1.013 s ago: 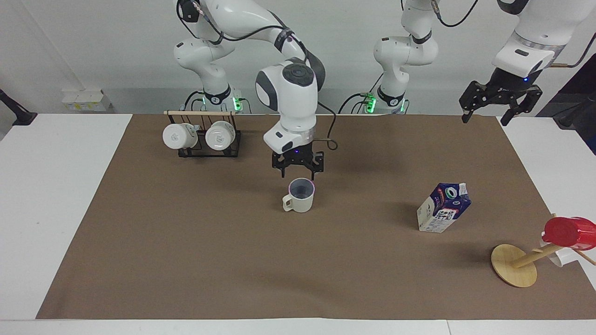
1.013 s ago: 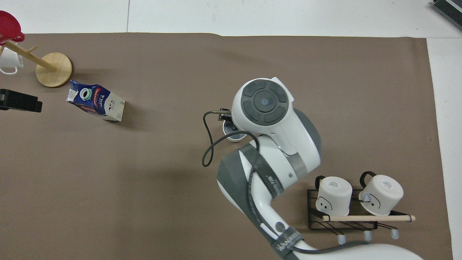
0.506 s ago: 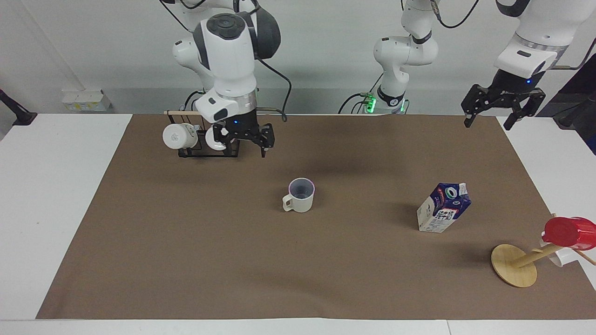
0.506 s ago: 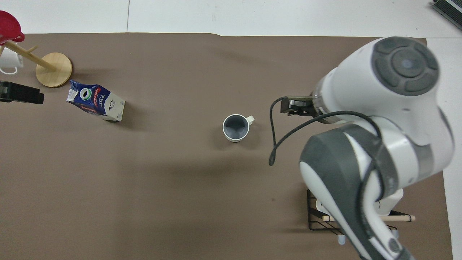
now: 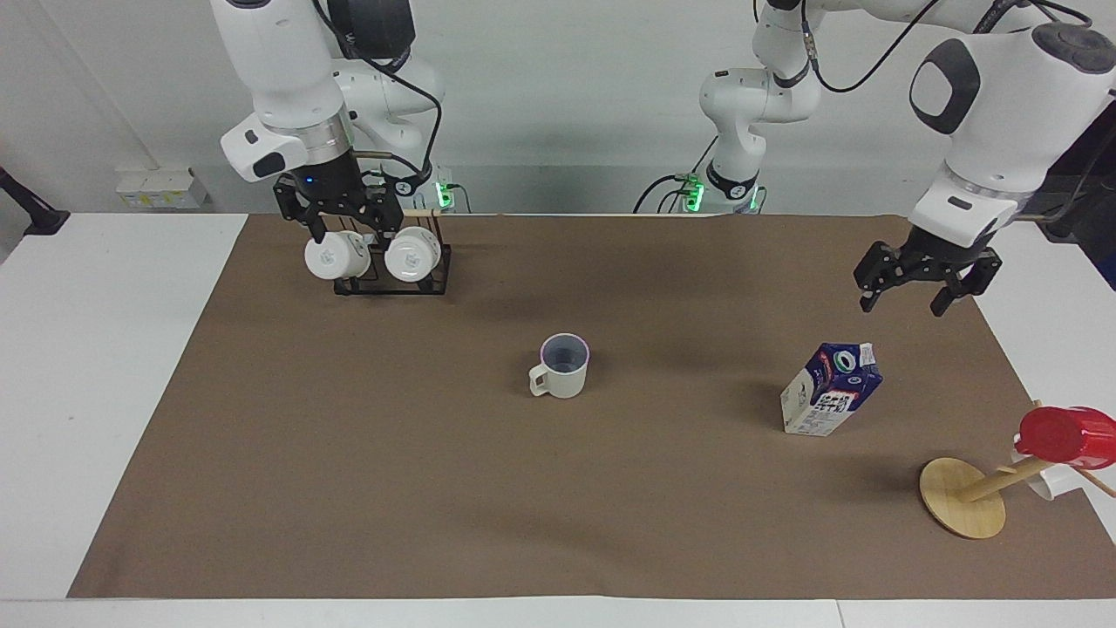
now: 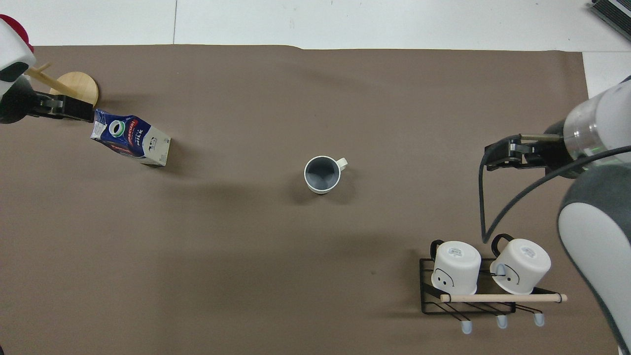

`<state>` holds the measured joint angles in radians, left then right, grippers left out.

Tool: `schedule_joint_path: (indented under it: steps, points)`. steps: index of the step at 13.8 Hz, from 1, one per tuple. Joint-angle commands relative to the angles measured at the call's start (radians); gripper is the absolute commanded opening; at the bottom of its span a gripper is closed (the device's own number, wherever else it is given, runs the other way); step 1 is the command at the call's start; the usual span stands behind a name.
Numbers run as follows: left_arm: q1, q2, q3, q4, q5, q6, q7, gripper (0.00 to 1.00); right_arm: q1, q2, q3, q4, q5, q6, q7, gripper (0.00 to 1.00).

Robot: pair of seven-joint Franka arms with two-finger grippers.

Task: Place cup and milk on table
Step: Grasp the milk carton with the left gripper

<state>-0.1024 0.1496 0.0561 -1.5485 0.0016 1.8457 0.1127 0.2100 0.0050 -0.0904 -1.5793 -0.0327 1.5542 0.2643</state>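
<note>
The cup (image 5: pixel 562 366) stands upright on the brown paper sheet (image 5: pixel 349 488) near the middle of the table (image 5: pixel 105 384), free of any contact. The milk (image 5: pixel 831 388) stands on the same sheet toward the left arm's end of the table, about as far from the robots as the cup and well apart from it, and is upright.

Change over the last second: the right gripper (image 5: pixel 336 214) was directly above the cup with jaws spread; it has since risen and withdrawn, and now hangs beyond the black rack (image 5: pixel 392 279) holding two white mugs (image 5: pixel 336 255), on the side away from the robots, fingers wide and empty. The cup has not shifted. The left gripper (image 5: pixel 915 283) has come down from the table edge and now hangs over the sheet just above the milk, on the side nearer the robots, fingers wide, holding nothing. The milk has not shifted either.

Assessment: both task items rest on the table and neither is gripped, so the placement appears complete. The left gripper's descent toward the milk suggests an adjustment may follow.

The wooden disc base (image 5: pixel 962 497) with the red cup (image 5: pixel 1064 434) stands farther from the robots than the milk
</note>
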Motion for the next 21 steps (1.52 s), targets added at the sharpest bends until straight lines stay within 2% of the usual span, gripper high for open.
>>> schedule_joint_path:
  steps: [1, 5, 9, 11, 16, 17, 19, 21]
  points:
    - [0.007, -0.010, -0.009, -0.093, -0.015, 0.102, 0.004, 1.00, -0.073, -0.019, 0.008, -0.037, 0.036, 0.000, -0.039, 1.00]
    - [0.001, 0.027, -0.009, -0.131, -0.015, 0.182, 0.016, 1.00, -0.130, -0.020, 0.004, -0.007, 0.068, 0.009, -0.103, 1.00]
    - [-0.017, 0.071, -0.010, -0.149, -0.015, 0.219, 0.010, 1.00, -0.176, -0.037, -0.008, 0.035, 0.054, -0.071, -0.155, 1.00]
    - [-0.029, 0.067, -0.010, -0.197, -0.015, 0.260, 0.008, 1.00, -0.176, -0.039, -0.023, 0.128, 0.047, -0.144, -0.164, 1.00]
    - [-0.031, 0.070, -0.010, -0.212, -0.014, 0.260, 0.015, 1.00, -0.156, -0.089, -0.015, 0.058, 0.051, -0.085, -0.160, 1.00]
    - [-0.031, 0.070, -0.010, -0.211, -0.014, 0.257, 0.013, 0.93, -0.156, -0.094, -0.012, 0.053, 0.051, -0.085, -0.160, 1.00]
    - [-0.031, 0.071, -0.010, -0.208, -0.005, 0.257, 0.010, 0.58, -0.156, -0.115, -0.012, 0.010, 0.040, -0.071, -0.171, 1.00]
    - [-0.037, 0.070, -0.009, -0.205, 0.003, 0.259, 0.012, 0.34, -0.155, -0.143, -0.009, -0.037, 0.021, -0.030, -0.195, 1.00]
